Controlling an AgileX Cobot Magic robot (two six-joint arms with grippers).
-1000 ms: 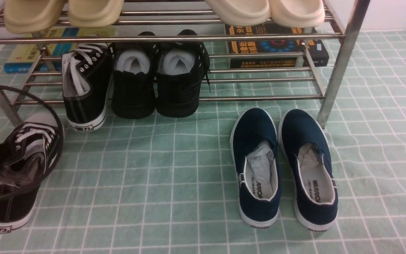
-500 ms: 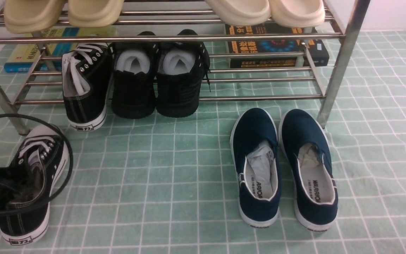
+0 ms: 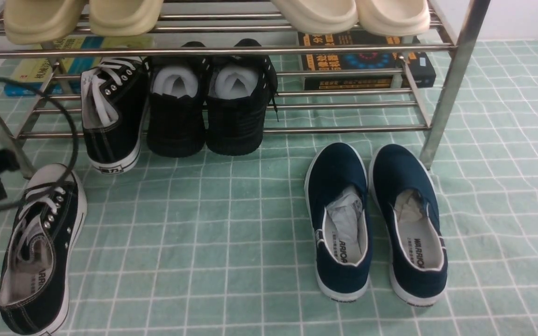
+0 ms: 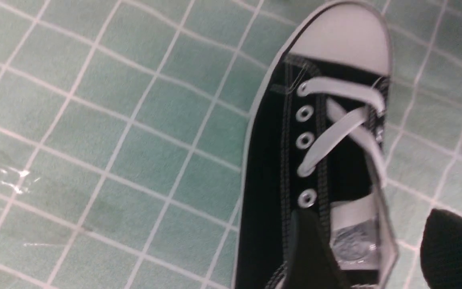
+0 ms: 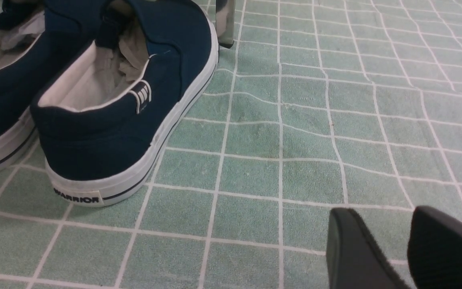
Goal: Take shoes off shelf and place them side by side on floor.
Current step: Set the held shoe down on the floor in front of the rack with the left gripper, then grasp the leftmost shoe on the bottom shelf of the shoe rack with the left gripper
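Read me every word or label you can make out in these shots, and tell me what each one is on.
"WARRIOR": insole of the left navy slip-on.
"WARRIOR": insole and heel tag of the right navy slip-on.
"WARRI", rest cut off: insole of the sneaker on the floor.
Heel tag of the other sneaker on the shelf: too blurred.
Dark book and yellow book: print too blurred.

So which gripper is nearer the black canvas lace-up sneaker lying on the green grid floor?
Left. The left gripper is right above that black canvas sneaker, open. The right gripper is over the pale green grid floor beside the navy slip-on shoes, well away.
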